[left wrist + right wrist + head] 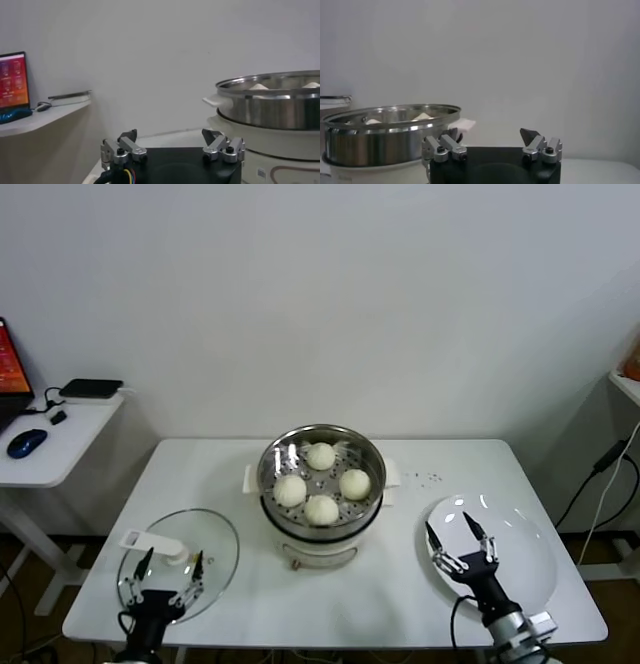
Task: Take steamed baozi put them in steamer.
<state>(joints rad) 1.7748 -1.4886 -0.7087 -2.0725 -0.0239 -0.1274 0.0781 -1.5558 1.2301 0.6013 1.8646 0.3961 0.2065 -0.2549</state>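
Observation:
Several cream-white baozi (321, 456) sit on the perforated tray inside the steel steamer (272, 461) at the table's middle. Their tops show over the rim in the left wrist view (259, 87) and the right wrist view (423, 116). The steamer also shows in the left wrist view (270, 106) and the right wrist view (385, 137). My left gripper (167, 568) is open and empty above the glass lid (215, 536) at the front left; it shows in its wrist view (170, 138). My right gripper (460, 539) is open and empty over the white plate (535, 559) at the front right; it shows in its wrist view (490, 136).
A side desk (60, 439) at the left holds a blue mouse (26, 443) and a black device. A laptop screen (13, 80) glows there. A cable (598, 484) hangs at the right. The table's front edge (330, 631) is close to both grippers.

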